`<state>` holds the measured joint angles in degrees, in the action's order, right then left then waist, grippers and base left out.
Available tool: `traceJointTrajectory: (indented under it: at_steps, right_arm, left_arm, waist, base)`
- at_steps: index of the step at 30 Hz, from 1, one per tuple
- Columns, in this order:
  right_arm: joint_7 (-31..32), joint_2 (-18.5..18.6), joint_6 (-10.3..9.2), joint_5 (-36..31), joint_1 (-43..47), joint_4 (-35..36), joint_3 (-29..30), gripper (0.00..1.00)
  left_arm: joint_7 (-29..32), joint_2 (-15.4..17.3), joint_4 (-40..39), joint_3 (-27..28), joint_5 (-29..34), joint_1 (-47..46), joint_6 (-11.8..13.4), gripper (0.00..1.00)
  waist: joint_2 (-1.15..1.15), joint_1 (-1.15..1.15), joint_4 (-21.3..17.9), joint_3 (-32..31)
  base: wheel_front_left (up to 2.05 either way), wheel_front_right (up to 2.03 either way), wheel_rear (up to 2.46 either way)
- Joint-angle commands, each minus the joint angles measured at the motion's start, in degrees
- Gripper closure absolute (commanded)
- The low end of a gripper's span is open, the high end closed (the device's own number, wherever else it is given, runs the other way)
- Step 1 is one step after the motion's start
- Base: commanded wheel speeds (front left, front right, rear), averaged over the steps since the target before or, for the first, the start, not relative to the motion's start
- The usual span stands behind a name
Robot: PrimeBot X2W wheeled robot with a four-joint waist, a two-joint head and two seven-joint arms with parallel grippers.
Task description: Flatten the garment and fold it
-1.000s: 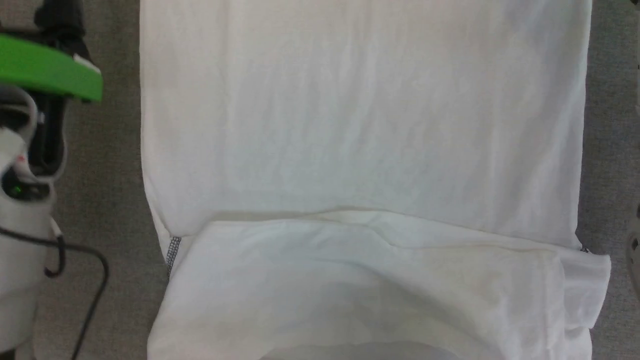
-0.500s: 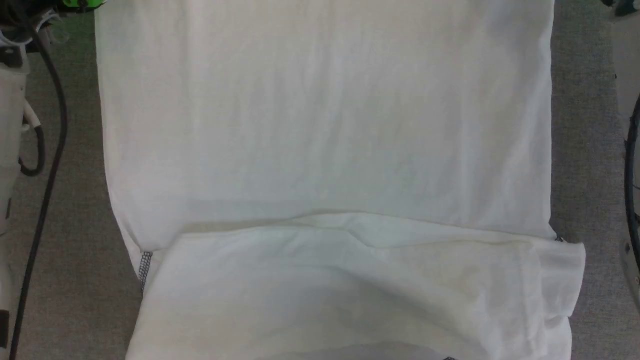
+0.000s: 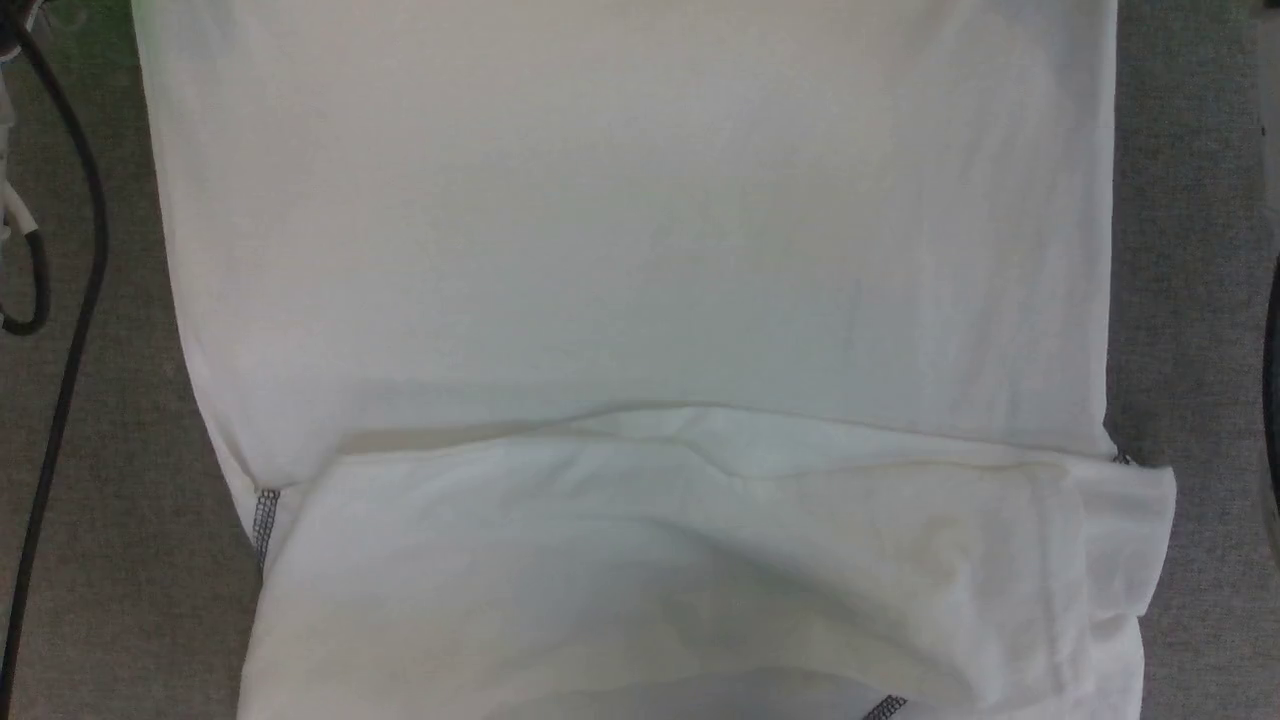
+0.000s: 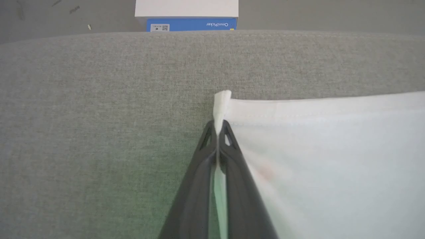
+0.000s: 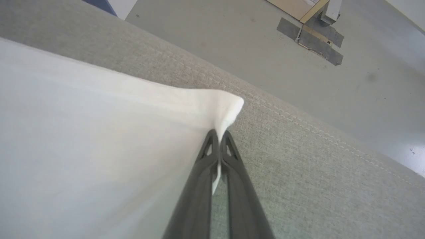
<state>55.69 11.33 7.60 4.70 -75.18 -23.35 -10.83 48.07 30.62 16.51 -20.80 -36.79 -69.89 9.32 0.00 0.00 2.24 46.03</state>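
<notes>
— Where is the garment point(image 3: 640, 250)?

— Spread over the grey fabric-covered table point(image 3: 1190, 300), covering most of its middle in the head view. A folded-over part lies across the near portion, and its edge runs from the left side to the right side. Short runs of dark grey-and-white stitching point(image 3: 265, 515) show at each end of that fold and at the near edge.

— What is the left claw point(image 4: 218, 127) doing?

— It is closed tight on a corner of the garment. In the left wrist view the two dark fingers point(image 4: 232, 172) meet with white cloth pinched between them, and a small tuft of fabric sticks out past the tips. The hemmed edge runs off to the view's right from there, flat on the table.

— And the right claw point(image 5: 219, 136)?

— Also clamped on a corner. The cloth bunches into a soft peak just beyond the tips, and a sliver of white shows between the fingers lower down. The rest of the garment stretches away to the view's left.

— Is either corner raised off the table?

— I cannot tell.

— Anything else around?

— A white and blue box point(image 4: 186, 15) stands on the floor point(image 5: 265, 39) beyond the table's far edge in the left wrist view. A black cable point(image 3: 60, 350) runs along the left edge of the head view.
</notes>
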Motion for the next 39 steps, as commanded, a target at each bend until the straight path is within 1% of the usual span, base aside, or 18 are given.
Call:
traceJointTrajectory:
  at_steps: [1,3,6,9,12,14,17,21,24,27,29,31,33,36,39]
  right_arm:
    - [-1.70,0.48,-0.11,-0.74,-1.43,-0.45,0.35,1.00]
    - [-5.35,0.14,-0.11,-1.46,-2.44,-1.06,1.15,1.00]
    - [-9.68,-0.18,-0.11,-2.96,-3.61,-2.10,2.26,1.00]
    - [-13.84,-0.62,-0.11,-4.44,-4.88,-3.32,3.76,1.00]
    - [-17.56,-1.03,-0.11,-5.56,-5.58,-4.47,5.31,1.00]
    - [-20.21,-1.41,-0.11,-5.48,-5.31,-5.21,5.99,1.00]
    - [-23.62,-1.97,-0.11,-3.19,-3.57,-6.26,6.54,1.00]
    - [-26.70,-1.71,-0.11,2.10,0.57,-6.40,7.23,1.00]
    - [-27.42,-1.03,-0.11,7.12,6.46,-5.31,6.65,1.00]
    - [-28.03,0.15,-0.11,11.48,12.84,-2.69,6.21,1.00]
    - [-28.48,0.75,-0.11,14.65,18.02,-0.43,6.67,1.00]
    - [-28.80,1.19,-0.11,17.16,23.27,2.39,7.50,1.00]
    - [-29.31,1.09,-0.11,18.96,28.65,5.10,8.37,1.00]
    - [-29.54,0.19,-0.11,21.38,36.86,8.89,10.47,1.00]
    - [-29.71,-0.78,-0.11,22.15,44.20,11.98,12.88,1.00]
  left_arm:
    - [-2.29,0.72,0.40,0.34,1.43,-0.78,0.27,1.00]
    - [-7.73,1.08,0.72,0.51,4.06,-2.38,0.44,1.00]
    - [-15.02,0.68,1.11,0.59,6.79,-4.27,0.50,1.00]
    - [-21.69,0.05,2.31,0.48,8.56,-6.00,-0.27,1.00]
    - [-27.17,-0.61,3.77,0.35,9.50,-7.11,-1.29,1.00]
    - [-30.92,-1.19,4.71,0.57,9.20,-6.93,-2.40,1.00]
    - [-36.27,-1.50,5.32,1.31,8.13,-4.78,-4.07,1.00]
    - [-40.31,-1.79,4.91,1.91,5.73,0.87,-6.21,1.00]
    - [-42.34,-1.90,3.67,2.24,3.58,7.08,-7.47,1.00]
    - [-43.78,-2.15,1.42,3.15,1.12,13.80,-7.60,1.00]
    - [-44.21,-2.01,-0.31,2.81,0.25,18.75,-7.95,1.00]
    - [-45.29,-2.61,-2.62,3.90,-1.94,23.70,-7.47,1.00]
    - [-46.84,-3.32,-5.54,5.39,-3.98,29.10,-6.35,1.00]
    - [-48.50,-4.62,-10.85,6.51,-6.37,37.88,-4.72,1.00]
    - [-49.47,-5.94,-14.37,6.58,-7.76,45.48,-3.13,1.00]
  waist:
    - [0.00,0.00,0.02,-0.16]
    - [0.00,0.00,-0.06,-0.54]
    - [0.00,0.00,-0.02,-1.31]
    - [0.00,0.00,-0.07,-2.39]
    - [0.00,0.00,-0.06,-3.76]
    - [0.00,0.00,-0.13,-5.28]
    - [0.00,0.00,-0.46,-8.29]
    - [0.00,0.00,-0.15,-12.65]
    - [0.00,0.00,0.23,-16.83]
    - [0.00,0.00,0.59,-20.40]
    - [0.00,0.00,1.03,-23.16]
    - [0.00,0.00,1.28,-25.35]
    - [0.00,0.00,1.26,-27.67]
    - [0.00,0.00,1.73,-30.49]
    - [0.00,0.00,2.49,-33.03]
  base:
    - [0.00,0.00,0.00]
    - [0.00,0.00,0.00]
    - [0.00,0.00,0.00]
    - [0.00,0.00,0.00]
    - [0.00,0.00,0.00]
    - [0.00,0.00,0.00]
    - [0.00,0.00,0.00]
    - [0.00,0.00,0.00]
    - [0.00,0.00,0.00]
    - [0.00,0.00,0.00]
    - [0.00,0.00,0.00]
    - [0.00,0.00,0.00]
    - [0.00,0.00,0.00]
    - [0.00,0.00,0.00]
    - [0.00,0.00,0.00]
